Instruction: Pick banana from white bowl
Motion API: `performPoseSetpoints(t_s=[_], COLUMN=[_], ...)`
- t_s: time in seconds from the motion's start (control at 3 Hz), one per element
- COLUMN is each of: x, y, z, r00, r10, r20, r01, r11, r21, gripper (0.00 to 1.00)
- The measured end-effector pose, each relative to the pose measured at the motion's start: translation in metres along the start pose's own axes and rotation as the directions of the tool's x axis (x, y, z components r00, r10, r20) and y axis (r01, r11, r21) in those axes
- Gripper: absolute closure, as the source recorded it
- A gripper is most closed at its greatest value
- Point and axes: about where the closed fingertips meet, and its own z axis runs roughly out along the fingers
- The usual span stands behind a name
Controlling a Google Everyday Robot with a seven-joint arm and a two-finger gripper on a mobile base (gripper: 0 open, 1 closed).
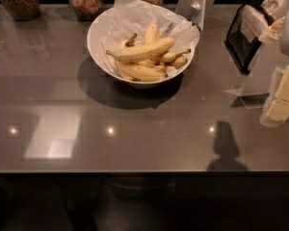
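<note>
Shiny grey counter (144,134) fills the view. Yellow bananas (143,51) lie in a white bowl (94,44) near the back edge. The hand (198,6) hangs at the right edge of the view, well to the right of the bowl. I cannot tell if it is open or closed.

**Dim room, shiny counter**

You've got a dark grey glossy countertop (149,105) catching three small light spots (110,130) and a pale rectangle of glare (53,138). Glass jars (17,1) line the back. Under the front edge it's dark. The gripper (196,6) hangs at the right edge.
</note>
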Motion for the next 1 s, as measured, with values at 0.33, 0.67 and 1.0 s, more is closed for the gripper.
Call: performPoseSetpoints(t_s=[0.33, 0.67, 1.0], x=[0.001, 0.002, 0.003], y=[-0.003, -0.006, -0.009], z=[-0.009, -0.017, -0.027], r00=[1.0, 1.0, 1.0], r10=[0.0, 0.0, 0.0], r20=[0.0, 0.0, 0.0], r01=[0.0, 0.0, 0.0], r11=[1.0, 1.0, 1.0], r21=[0.0, 0.0, 0.0], gripper=[0.0, 0.0, 0.0])
